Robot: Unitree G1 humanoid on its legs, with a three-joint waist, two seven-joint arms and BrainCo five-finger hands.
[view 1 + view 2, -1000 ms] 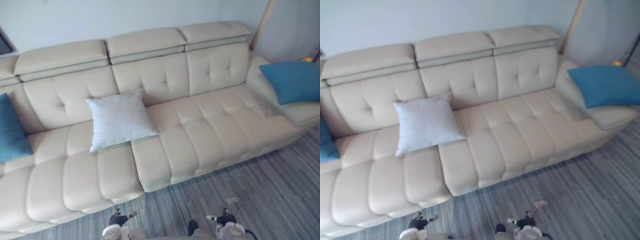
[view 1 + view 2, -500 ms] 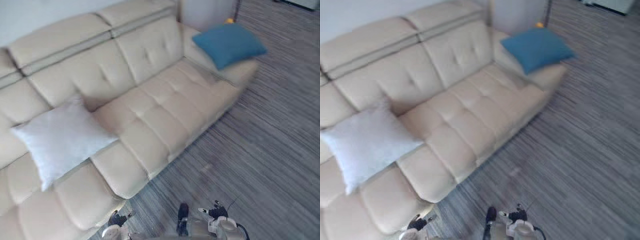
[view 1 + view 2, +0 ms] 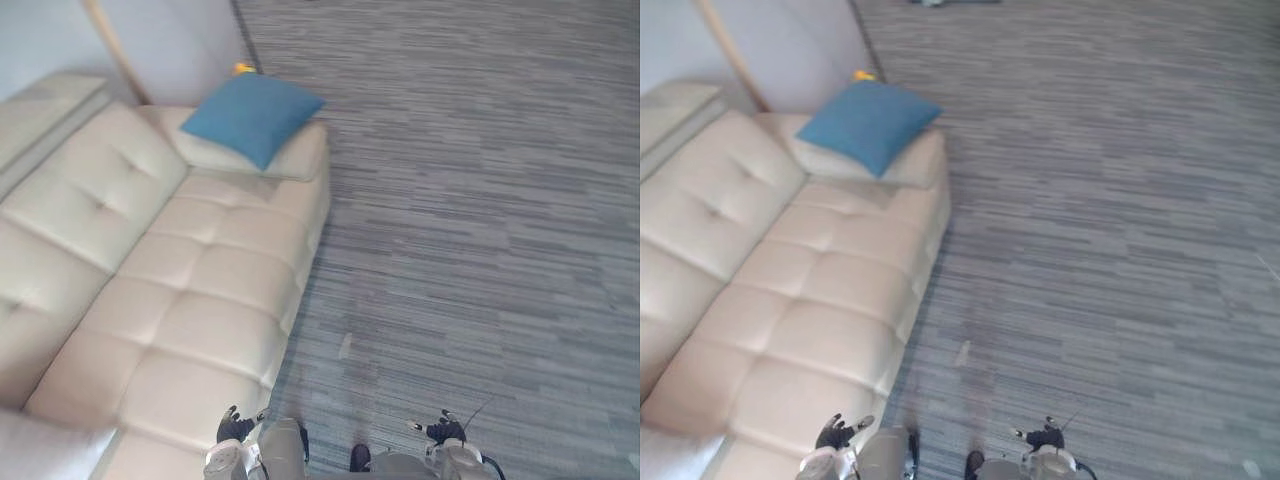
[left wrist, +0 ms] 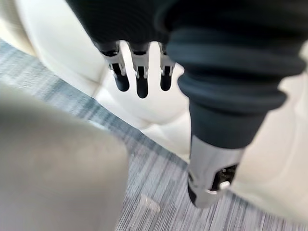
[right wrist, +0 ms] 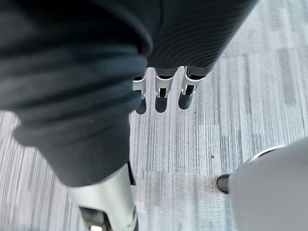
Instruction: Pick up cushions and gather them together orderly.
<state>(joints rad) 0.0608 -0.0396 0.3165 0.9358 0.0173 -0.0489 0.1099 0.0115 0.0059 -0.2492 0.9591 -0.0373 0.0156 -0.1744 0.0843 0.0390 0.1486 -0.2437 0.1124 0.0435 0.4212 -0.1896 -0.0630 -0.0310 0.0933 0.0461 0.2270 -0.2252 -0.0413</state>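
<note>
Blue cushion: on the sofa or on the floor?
On the sofa. The blue cushion lies flat on its end armrest, clear of the floor.

A cream tufted sofa (image 3: pixel 190 290) occupies the left side, with its armrest at the far end. The floor (image 3: pixel 480 200) is grey striped carpet. A pale wall (image 3: pixel 170 40) stands behind the armrest, and a tan pole (image 3: pixel 112 50) slants across it.
</note>
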